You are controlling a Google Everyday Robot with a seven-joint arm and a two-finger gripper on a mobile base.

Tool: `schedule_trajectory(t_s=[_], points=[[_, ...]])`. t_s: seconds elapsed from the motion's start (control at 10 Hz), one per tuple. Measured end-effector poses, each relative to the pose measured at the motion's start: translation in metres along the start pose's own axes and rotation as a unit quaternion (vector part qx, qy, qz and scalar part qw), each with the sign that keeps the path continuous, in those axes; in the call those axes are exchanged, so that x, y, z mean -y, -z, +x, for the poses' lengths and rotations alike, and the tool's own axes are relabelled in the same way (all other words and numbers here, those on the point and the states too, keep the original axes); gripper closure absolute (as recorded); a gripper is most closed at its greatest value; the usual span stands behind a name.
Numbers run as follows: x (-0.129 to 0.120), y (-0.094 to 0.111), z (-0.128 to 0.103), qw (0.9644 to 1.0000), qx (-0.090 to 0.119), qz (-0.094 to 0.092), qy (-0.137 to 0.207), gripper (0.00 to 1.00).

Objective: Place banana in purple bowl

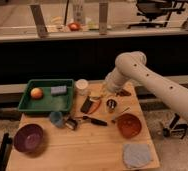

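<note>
The banana (95, 94) is a pale-yellow sliver seen against the wooden table (97, 145), just right of a white cup (81, 86). My gripper (102, 93) hangs at the end of the white arm (137, 67), right at the banana's right end, and partly hides it. I cannot tell whether it touches the fruit. The purple bowl (28, 137) stands at the table's front left corner, far from the gripper, with nothing showing inside.
An orange-red carrot-like piece (95, 106) and a dark flat item (86, 105) lie just in front of the banana. A green tray (28, 106) holds a round orange fruit (36, 93) and a grey block (58, 90). Also present: orange-red bowl (129, 125), small can (111, 104), blue cup (56, 118), black-handled utensil (94, 121), grey cloth (137, 154).
</note>
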Motion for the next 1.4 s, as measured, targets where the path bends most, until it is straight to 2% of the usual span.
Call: schedule_trajectory(t_s=[0.2,0.4,0.6,0.8,0.9,1.1,1.3,1.4], points=[[0.000,-0.003,-0.031,0.9989,-0.004,-0.014,0.044,0.98],[0.001,-0.012,-0.078,0.9946,-0.008,-0.033,0.098,0.98],[-0.004,-0.021,-0.110,0.9887,-0.009,-0.054,0.140,0.98],[-0.009,-0.030,-0.135,0.9809,-0.009,-0.077,0.178,0.98],[-0.009,-0.033,-0.142,0.9784,-0.009,-0.084,0.189,0.98],[-0.009,-0.043,-0.167,0.9703,-0.007,-0.102,0.220,0.98],[-0.009,-0.048,-0.179,0.9647,-0.005,-0.113,0.238,0.98],[-0.008,-0.052,-0.191,0.9601,-0.002,-0.119,0.253,0.98]])
